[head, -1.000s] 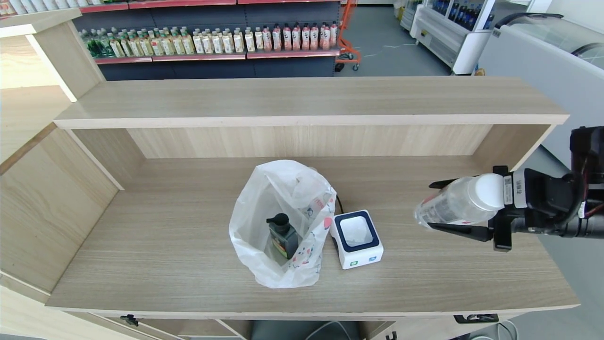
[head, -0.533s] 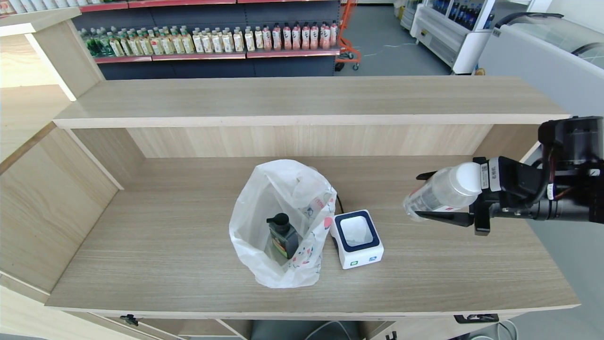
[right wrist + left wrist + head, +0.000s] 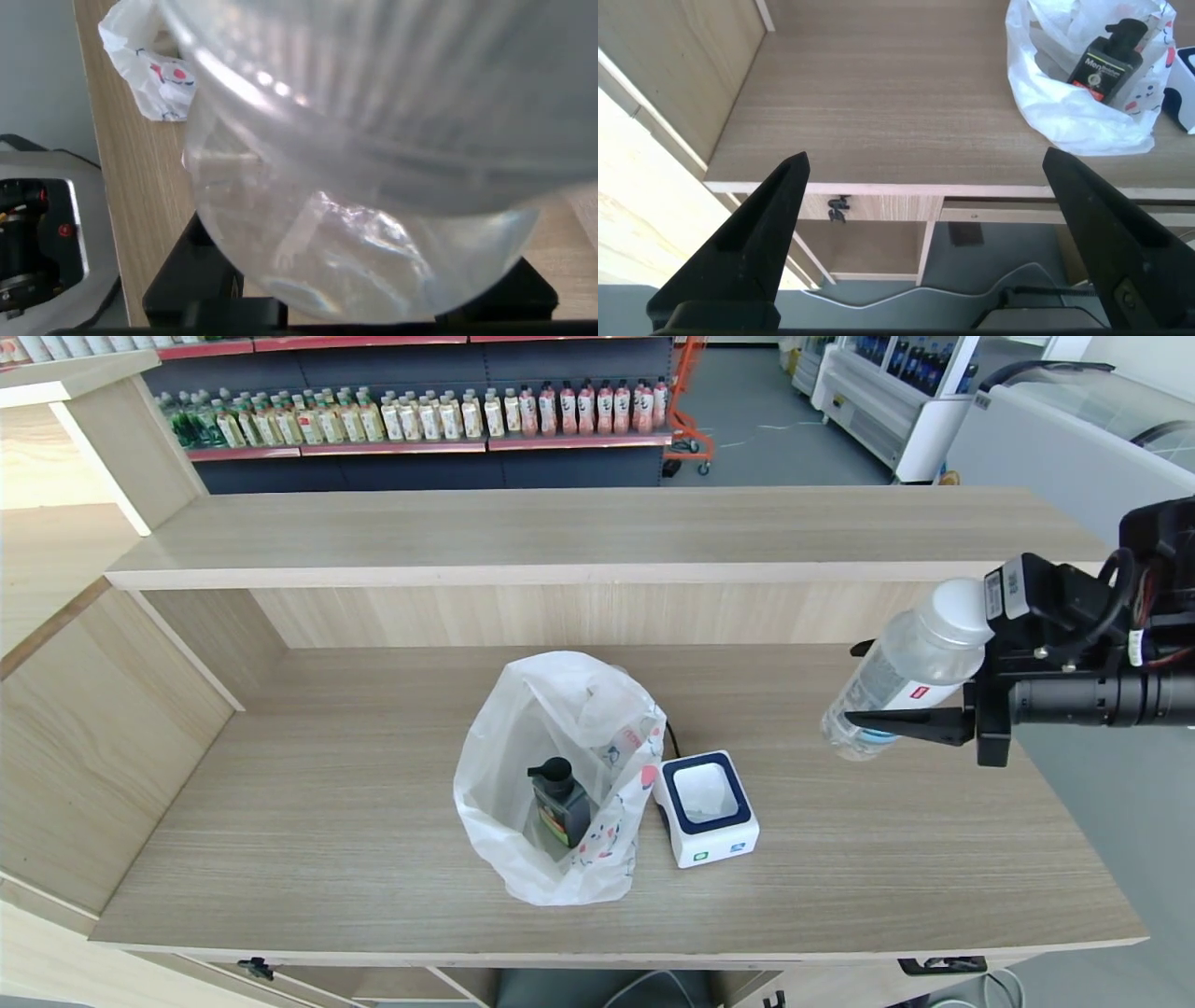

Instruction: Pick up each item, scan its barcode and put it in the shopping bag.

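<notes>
A clear water bottle [image 3: 901, 672] with a white cap hangs tilted above the right end of the counter, and my right gripper [image 3: 882, 686] is shut on it. Seen close in the right wrist view, the bottle [image 3: 374, 149] is ribbed and transparent. A white shopping bag [image 3: 560, 775] stands open in the middle of the counter with a dark pump bottle [image 3: 560, 801] inside. Just right of the bag sits the white barcode scanner [image 3: 705, 807]. My left gripper [image 3: 924, 252] is open off the counter's front edge, looking toward the bag [image 3: 1083, 89] and pump bottle [image 3: 1106, 67].
The wooden counter [image 3: 373, 821] has a raised back shelf [image 3: 607, 537] and a side wall on the left. Store shelves with drinks [image 3: 420, 415] and freezers stand behind. A drawer handle [image 3: 837, 209] shows under the counter's front edge.
My right gripper has risen and swung back to the right with the bottle, which now tilts more upright. Bag, scanner and pump bottle are unchanged.
</notes>
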